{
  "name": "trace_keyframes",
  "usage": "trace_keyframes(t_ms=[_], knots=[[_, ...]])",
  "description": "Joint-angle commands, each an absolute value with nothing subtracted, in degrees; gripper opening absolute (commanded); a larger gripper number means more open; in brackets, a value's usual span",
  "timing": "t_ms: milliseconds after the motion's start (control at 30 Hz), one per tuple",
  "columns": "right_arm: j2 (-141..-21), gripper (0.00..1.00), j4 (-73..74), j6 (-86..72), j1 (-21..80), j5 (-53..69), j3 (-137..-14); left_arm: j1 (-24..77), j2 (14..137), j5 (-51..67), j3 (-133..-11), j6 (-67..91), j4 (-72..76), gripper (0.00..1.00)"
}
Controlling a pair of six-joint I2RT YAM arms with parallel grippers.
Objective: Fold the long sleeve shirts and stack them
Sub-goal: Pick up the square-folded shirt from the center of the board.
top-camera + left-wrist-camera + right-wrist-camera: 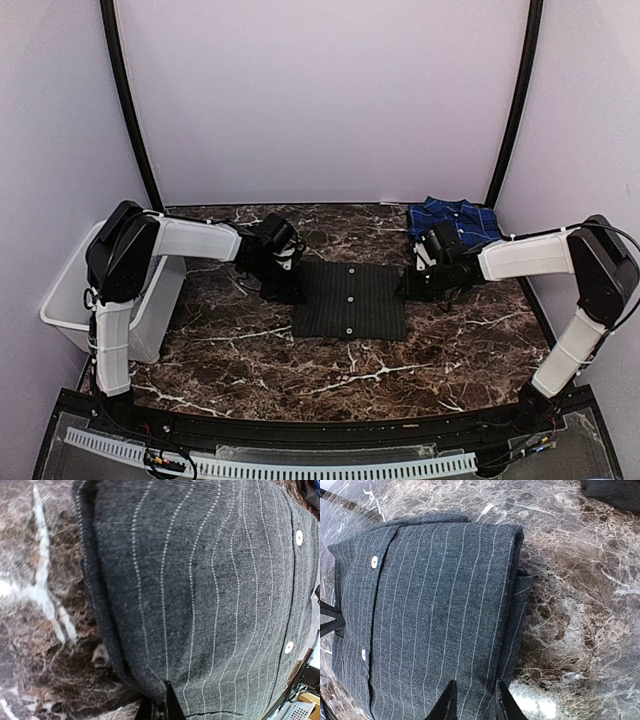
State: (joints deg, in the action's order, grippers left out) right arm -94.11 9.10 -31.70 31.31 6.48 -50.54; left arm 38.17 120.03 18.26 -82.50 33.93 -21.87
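Observation:
The black pinstripe long sleeve shirt (350, 298) lies folded into a rectangle at the table's middle, buttons up. My left gripper (292, 290) is at its left edge. In the left wrist view the jaws (162, 702) are shut, pinching a ridge of the pinstripe cloth (200, 580). My right gripper (415, 285) is at the shirt's right edge. Its two fingers (449, 704) stand a little apart at the folded edge of the cloth (445, 605), not gripping it. The blue plaid shirt (455, 218) lies folded at the back right, behind my right gripper.
A white plastic bin (70, 300) stands off the table's left side, beside the left arm. Brown marble tabletop (330, 365) surrounds the shirt. Pale walls and black corner posts close in the back and sides.

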Motion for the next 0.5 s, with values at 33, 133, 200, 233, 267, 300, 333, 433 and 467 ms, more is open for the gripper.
trace_keyframes(t_ms=[33,133,200,233,267,300,333,433,467], knots=[[-94.63,0.24,9.99,-30.69,32.63,4.47,-53.18,37.9,115.47,15.94,-83.0,31.14,-29.55,0.0],[-95.7,0.24,10.53,-30.67,33.64,3.69,-54.35,37.52,113.86,15.84,-83.18,29.21,-31.63,0.0],[-96.82,0.24,10.55,-30.77,34.48,3.52,-55.07,37.39,112.52,15.91,-83.19,28.14,-32.91,0.0],[-97.44,0.23,10.55,-30.76,34.91,3.52,-55.54,37.28,111.6,15.91,-83.21,27.78,-33.83,0.0],[-98.4,0.23,10.61,-30.89,35.34,3.45,-56.14,37.12,111.17,15.86,-83.29,27.18,-34.27,0.0],[-99.11,0.23,10.57,-31.0,35.8,3.43,-56.62,36.99,110.37,15.89,-83.31,26.86,-34.98,0.0],[-99.75,0.23,10.47,-31.0,36.24,3.43,-57.14,36.91,109.94,15.75,-83.36,26.29,-35.38,0.0],[-101.8,0.21,10.72,-31.24,37.5,3.0,-58.8,36.31,108.13,15.37,-83.2,25.58,-36.85,0.0],[-102.26,0.21,11.14,-31.33,37.86,2.54,-59.51,36.13,107.77,15.29,-83.17,25.45,-37.14,0.0]])
